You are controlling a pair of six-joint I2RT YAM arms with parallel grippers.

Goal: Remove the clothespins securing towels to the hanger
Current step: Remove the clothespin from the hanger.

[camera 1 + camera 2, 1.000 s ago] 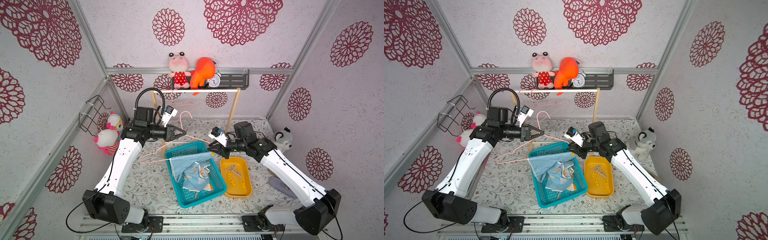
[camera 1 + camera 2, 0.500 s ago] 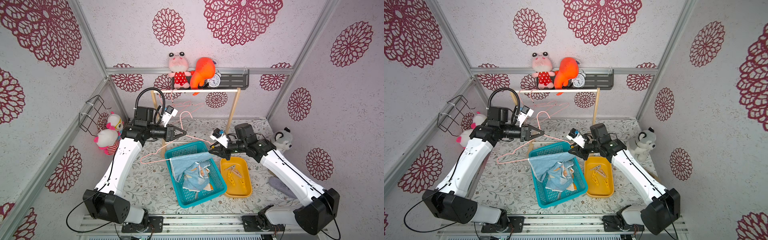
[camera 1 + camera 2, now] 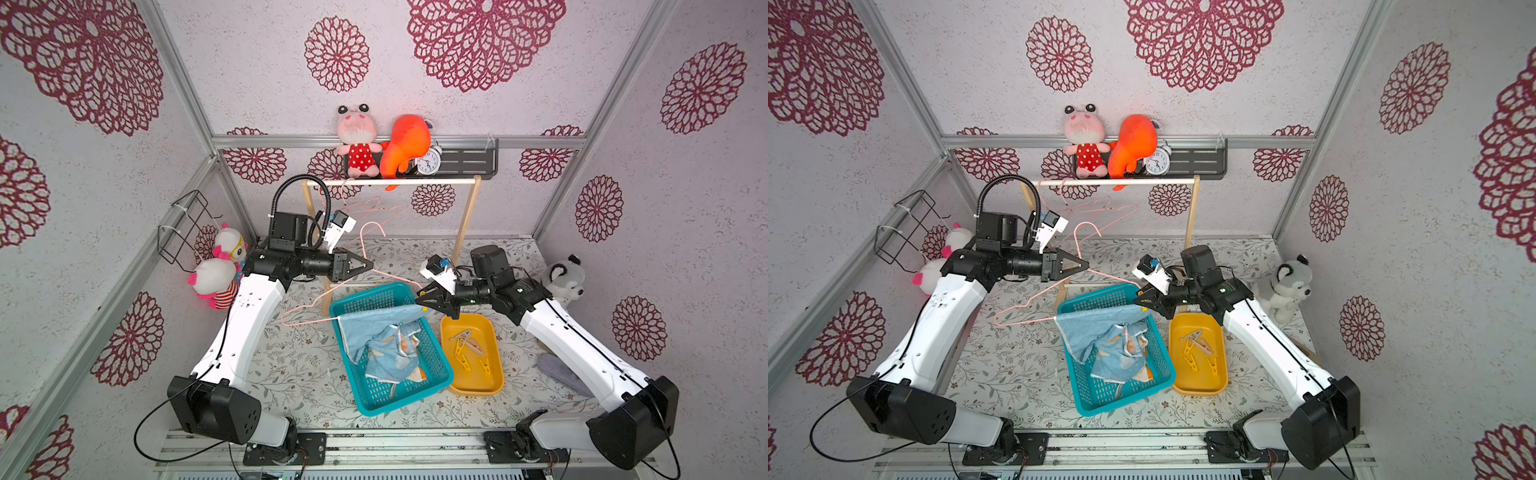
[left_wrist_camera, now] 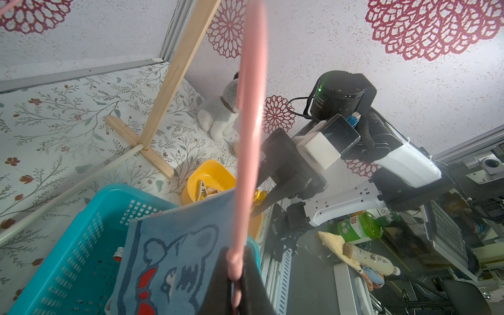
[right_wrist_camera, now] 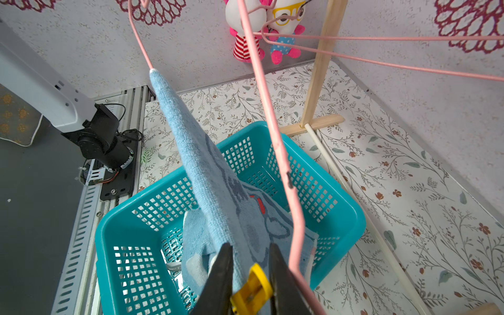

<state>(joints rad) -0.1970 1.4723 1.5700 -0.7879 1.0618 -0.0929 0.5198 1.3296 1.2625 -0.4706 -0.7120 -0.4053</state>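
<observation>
The blue towel is terry cloth with a darker blue cartoon bear and a few red marks (the print is clearest from the left wrist camera). It hangs folded over the bottom wire of the pink hanger, directly above the teal basket, and its lower part droops into the basket. At the towel's upper corner, over the basket's rim, one bright yellow clothespin with a ring-shaped tail still sits on the cloth. The right gripper has its two dark fingers closed narrowly on that clip from either side. The left gripper, above the basket's far rim, is clamped tight on the hanger's wire just below the hook and holds the hanger tilted in the air. Crumpled pale blue cloths with orange marks lie inside the basket under the hanging towel. Just beside the basket, a yellow tray holds several loose clothespins, yellow and beige.
</observation>
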